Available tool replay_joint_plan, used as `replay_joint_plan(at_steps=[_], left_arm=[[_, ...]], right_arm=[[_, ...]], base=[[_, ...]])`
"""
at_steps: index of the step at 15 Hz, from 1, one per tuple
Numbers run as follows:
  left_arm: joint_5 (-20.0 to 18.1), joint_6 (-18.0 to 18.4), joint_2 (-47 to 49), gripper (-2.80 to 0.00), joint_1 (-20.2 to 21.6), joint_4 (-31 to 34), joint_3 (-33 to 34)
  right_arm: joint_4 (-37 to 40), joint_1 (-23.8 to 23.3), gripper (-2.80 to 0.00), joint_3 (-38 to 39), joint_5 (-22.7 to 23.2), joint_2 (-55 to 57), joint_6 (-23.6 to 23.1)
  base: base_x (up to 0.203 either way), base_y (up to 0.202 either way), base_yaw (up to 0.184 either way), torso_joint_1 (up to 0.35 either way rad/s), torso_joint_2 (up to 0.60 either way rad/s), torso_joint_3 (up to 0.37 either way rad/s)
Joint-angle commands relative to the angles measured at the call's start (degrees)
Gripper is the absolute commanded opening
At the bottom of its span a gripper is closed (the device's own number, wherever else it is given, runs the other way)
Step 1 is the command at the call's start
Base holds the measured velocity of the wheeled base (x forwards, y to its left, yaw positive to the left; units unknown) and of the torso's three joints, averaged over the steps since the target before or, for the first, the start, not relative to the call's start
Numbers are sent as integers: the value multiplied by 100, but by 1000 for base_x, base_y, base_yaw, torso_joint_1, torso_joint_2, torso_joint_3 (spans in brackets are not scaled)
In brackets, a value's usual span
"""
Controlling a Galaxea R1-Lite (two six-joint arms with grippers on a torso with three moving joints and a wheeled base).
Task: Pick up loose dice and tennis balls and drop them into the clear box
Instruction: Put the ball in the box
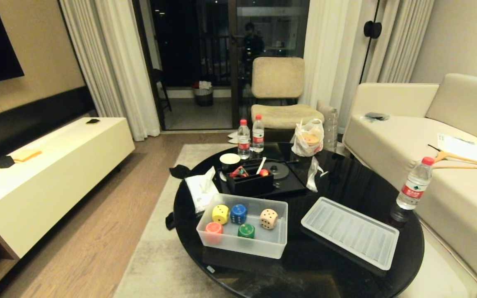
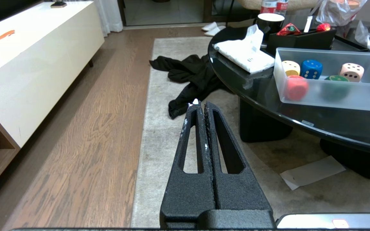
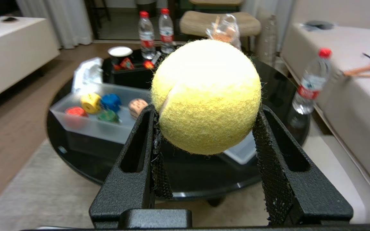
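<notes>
Grip comes first: our right pincer (image 3: 206, 128) has a tennis ball (image 3: 206, 96) pinched between its two padded fingers (image 3: 265, 154), the ball seated near the tips and bulging above them. We judge the step in hand to be carrying this ball over to the clear box (image 1: 242, 244) and dropping it in. To do that well, we should keep the squeeze steady while travelling, bring the ball over the open, bare stretch of the box beside the beige die (image 1: 268, 218), and let go only once it is inside the rim, low enough that it does not bounce out. The box stands at the near left of the round black tabletop (image 1: 346, 182), with the yellow die (image 1: 220, 214), blue die (image 1: 238, 213), red-orange die (image 1: 213, 228) and green die (image 1: 246, 231) already in it; its ribbed lid (image 1: 350, 231) lies apart to the right. The right arm is short of the tabletop, pointing level toward it. Our left pincer (image 2: 202, 107) is closed, empty, and hangs over the rug (image 2: 159, 134) left of the tabletop, idle.
</notes>
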Motion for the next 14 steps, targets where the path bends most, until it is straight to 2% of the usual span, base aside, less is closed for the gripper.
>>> replay_joint_plan(at_steps=[1, 4, 6, 9, 12, 14], left_arm=[[0, 1, 5, -280, 3, -2, 0], [0, 1, 5, -280, 3, -2, 0], [0, 1, 5, -280, 3, -2, 0], [0, 1, 5, -280, 3, -2, 0], [0, 1, 5, -280, 3, -2, 0], [0, 1, 5, -280, 3, -2, 0]], right_arm=[[13, -2, -280, -1024, 204, 1580, 5], [11, 0, -280, -2481, 514, 3241, 127], [28, 1, -280, -3657, 814, 4375, 511], [69, 109, -280, -4793, 1034, 5950, 886], [69, 434, -280, -5720, 1009, 7436, 1012], [69, 801, -280, -6406, 735, 8349, 987]], base=[[0, 0, 0, 0, 0, 0], [0, 0, 0, 0, 0, 0], [0, 0, 0, 0, 0, 0], [0, 0, 0, 0, 0, 0], [0, 0, 0, 0, 0, 0], [0, 0, 0, 0, 0, 0]])
